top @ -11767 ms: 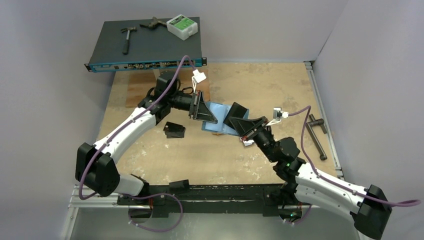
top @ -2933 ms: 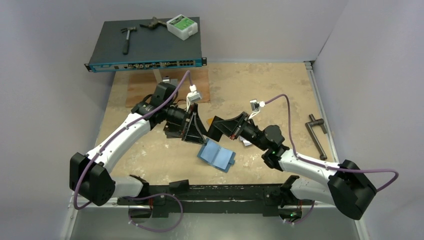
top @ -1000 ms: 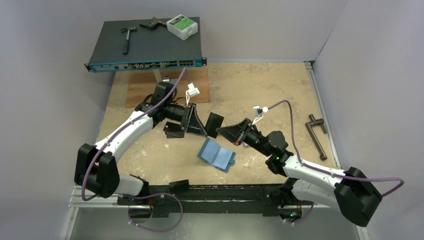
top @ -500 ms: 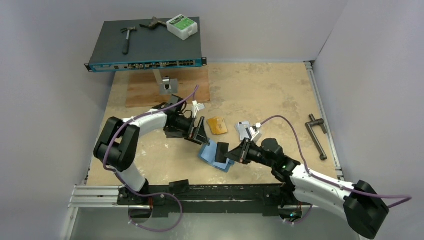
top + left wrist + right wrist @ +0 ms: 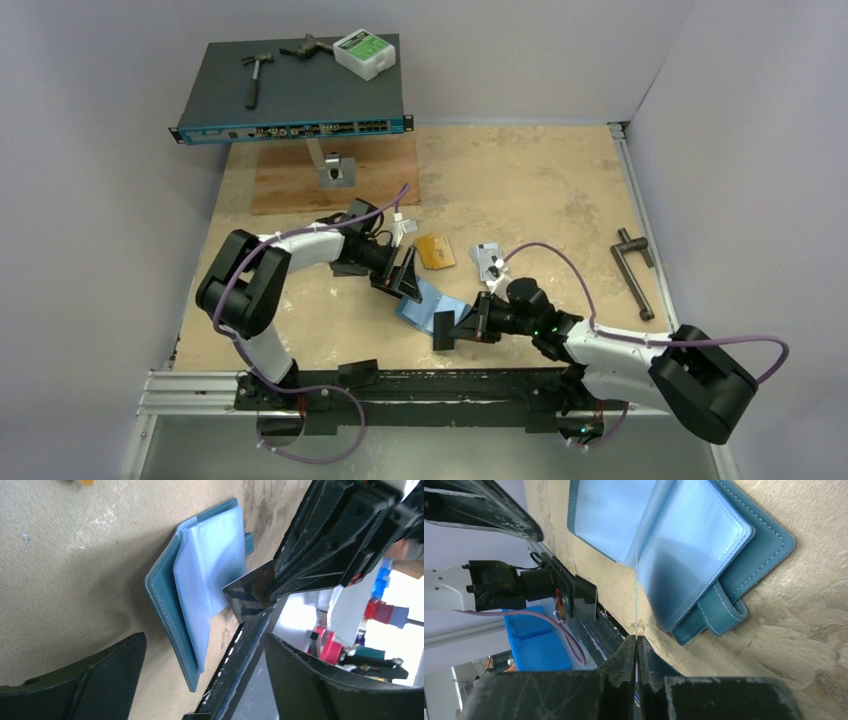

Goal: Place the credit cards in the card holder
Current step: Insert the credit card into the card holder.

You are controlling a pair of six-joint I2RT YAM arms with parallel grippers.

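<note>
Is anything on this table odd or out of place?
Only the clutter: a hammer and a white box sit on the network switch at back left, and a black crank lies near the right edge, unrelated to the task. The card holder lies open and undamaged; the right gripper holds a card at it.

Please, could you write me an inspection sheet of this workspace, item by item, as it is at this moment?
Surface: tan table, scuffed; a brown plank lies at the back, left of centre.
Job's things: the teal card holder lies open near the front. An orange card and a pale card lie loose behind it. The held card has its tip at the pale pockets.
Clutter: black switch box carrying a hammer and a white-green box; black crank at the right.
Grippers: left claw open and empty, at the holder; right claw shut on the held card.
Cables: a purple cable runs along each arm in loose loops.
Surroundings: grey walls; a blue bin and other coloured things beyond the table.
</note>
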